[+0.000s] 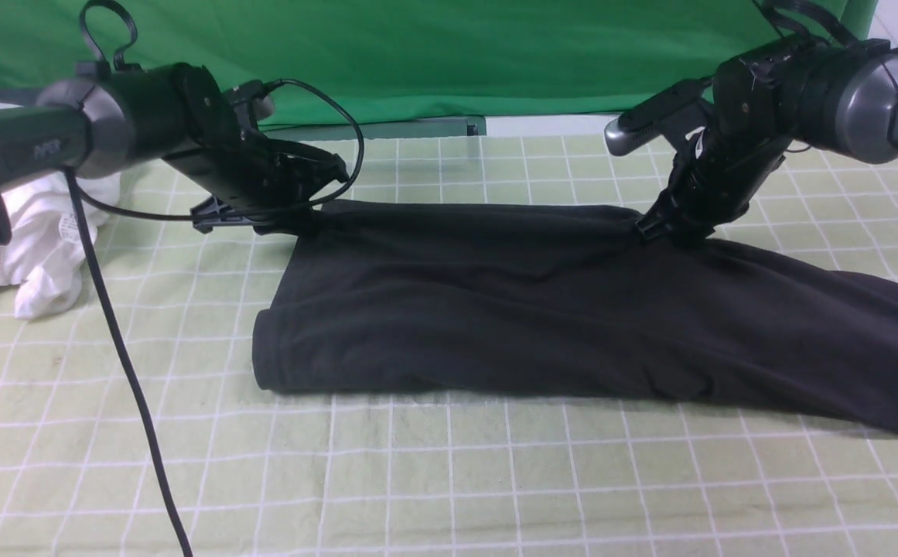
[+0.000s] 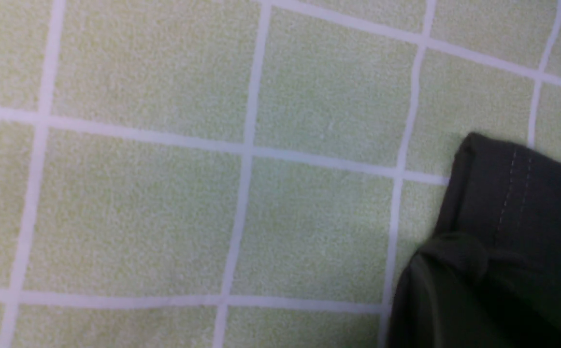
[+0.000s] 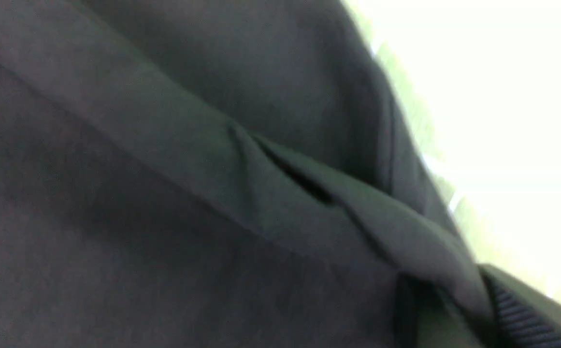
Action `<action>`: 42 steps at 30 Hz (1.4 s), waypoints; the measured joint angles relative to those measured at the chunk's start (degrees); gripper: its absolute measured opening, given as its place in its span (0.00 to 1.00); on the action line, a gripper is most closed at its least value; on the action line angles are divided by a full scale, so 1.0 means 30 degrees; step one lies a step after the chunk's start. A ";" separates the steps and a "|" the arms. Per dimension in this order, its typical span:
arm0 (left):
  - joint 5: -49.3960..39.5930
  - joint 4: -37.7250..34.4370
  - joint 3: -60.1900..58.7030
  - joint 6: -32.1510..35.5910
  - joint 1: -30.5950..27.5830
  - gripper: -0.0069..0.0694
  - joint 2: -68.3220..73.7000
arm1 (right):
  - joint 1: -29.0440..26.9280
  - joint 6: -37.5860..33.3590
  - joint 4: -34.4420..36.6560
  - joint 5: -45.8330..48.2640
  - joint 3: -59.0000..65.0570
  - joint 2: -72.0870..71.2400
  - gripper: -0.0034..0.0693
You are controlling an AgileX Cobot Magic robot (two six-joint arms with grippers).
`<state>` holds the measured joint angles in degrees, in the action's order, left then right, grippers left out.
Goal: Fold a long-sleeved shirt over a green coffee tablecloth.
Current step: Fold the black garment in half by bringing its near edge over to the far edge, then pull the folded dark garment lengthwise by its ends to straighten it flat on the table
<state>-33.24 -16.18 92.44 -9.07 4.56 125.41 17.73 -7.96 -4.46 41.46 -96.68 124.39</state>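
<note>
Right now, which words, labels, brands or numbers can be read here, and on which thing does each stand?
None can be read in full.
Marking on the left arm: too blurred to read.
The label on the white garment: too small to read.
On the long-sleeved shirt: no print shows.

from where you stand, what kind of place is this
Probably a robot recording setup, not a home: a plain green backdrop hangs behind the gridded tablecloth, and two robot arms reach a black shirt.

Shirt point(image 1: 541, 302) on tablecloth point(image 1: 449, 480); other garment point(image 1: 46, 232) left of it
</note>
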 joint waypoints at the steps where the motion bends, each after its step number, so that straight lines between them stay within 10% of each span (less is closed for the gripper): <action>1: 0.0003 0.0121 0.0000 -0.0110 0.0000 0.13 0.0009 | 0.0000 0.0061 -0.0022 -0.0208 0.0000 0.0000 0.28; 8: 0.0624 0.0840 0.0048 -0.1628 0.0000 0.18 0.0023 | 0.0000 0.1218 -0.0022 -0.2846 -0.0033 0.0000 0.39; 17: -0.1248 0.1191 0.2922 -0.1321 -0.0623 0.51 -0.0204 | -0.0494 0.1677 -0.0039 -0.3161 -0.0056 -0.1066 0.40; 25: -0.7095 0.1220 0.7515 0.0061 -0.0889 0.65 -0.0801 | -0.3644 -0.0090 -0.0005 0.4064 -0.0148 -0.5528 0.07; 33: -0.8461 0.0006 0.7826 0.1056 -0.0889 0.66 -0.0711 | -0.8551 0.0047 0.0854 0.9060 0.2036 -0.8682 0.04; 42: -0.8589 -0.0988 0.7826 0.2100 -0.0889 0.66 -0.0708 | -1.0950 0.0354 0.1486 0.3192 0.8125 -0.9062 0.38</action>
<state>-59.01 -19.15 115.92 -2.77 1.89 123.28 -15.12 -6.90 0.00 51.04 -72.30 97.20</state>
